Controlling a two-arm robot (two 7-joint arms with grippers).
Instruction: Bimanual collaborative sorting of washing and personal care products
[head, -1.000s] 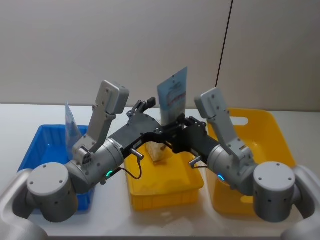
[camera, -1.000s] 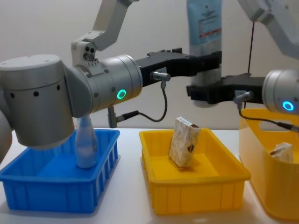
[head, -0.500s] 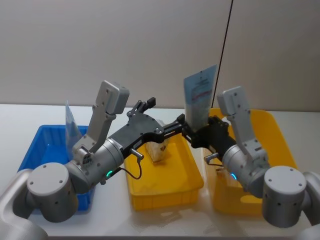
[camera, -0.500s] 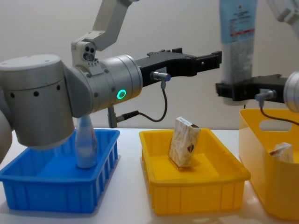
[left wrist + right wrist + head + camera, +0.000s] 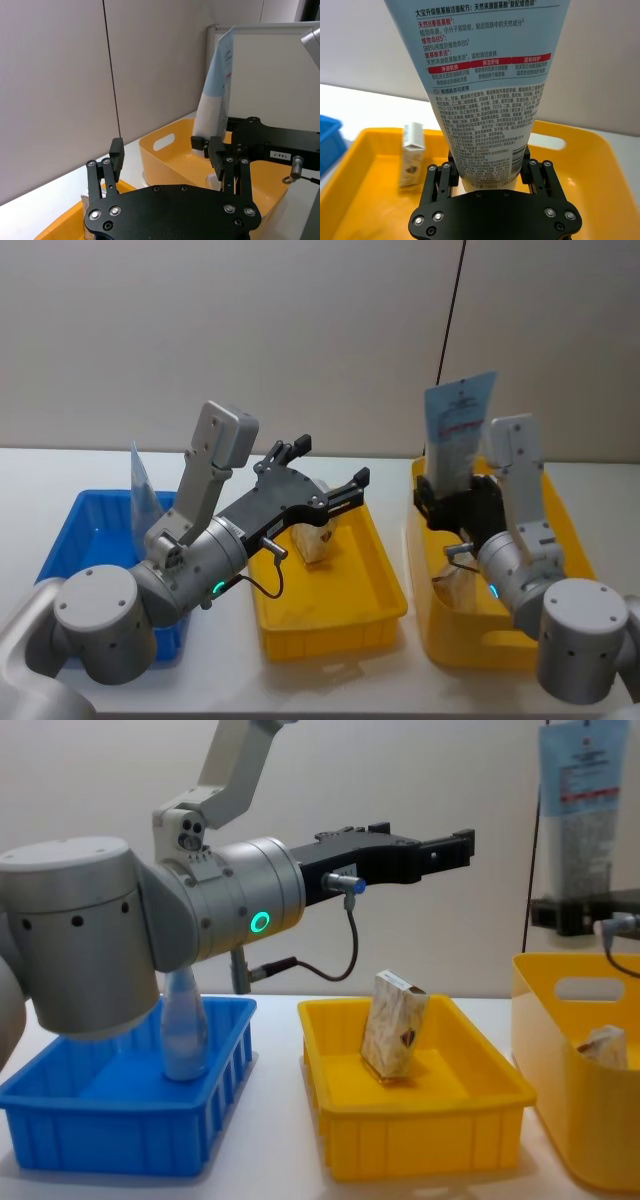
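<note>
Since the earlier frames the right gripper [image 5: 452,502] has swung away from the middle and now hangs over the tall yellow plastic bin [image 5: 560,530] on the robot's right, carrying the pale blue flat-ended squeeze tube [image 5: 456,435] with it. Its jaws are clenched on the tube near the capped end, so the tube stands upright between them with its flat crimped end pointing up and its printed side facing the wrist camera [image 5: 487,95].

The left gripper [image 5: 345,490] has kept its place above the shallow yellow plastic tray [image 5: 330,615] in the middle. Its jaws are spread apart and nothing is between them; the tube and the right gripper now stand well apart from its fingertips, out beyond them.

Below the left jaws, one beige patterned wrapped packet with a dark diamond mark [image 5: 393,1025] stands tilted inside the shallow tray. A second beige packet [image 5: 604,1046] lies in the tall bin, beneath the right gripper. The clear bluish tapered pouch [image 5: 184,1038] stands upright in the blue plastic bin [image 5: 120,1135] on the robot's left, far behind the left jaws, beside the arm.
</note>
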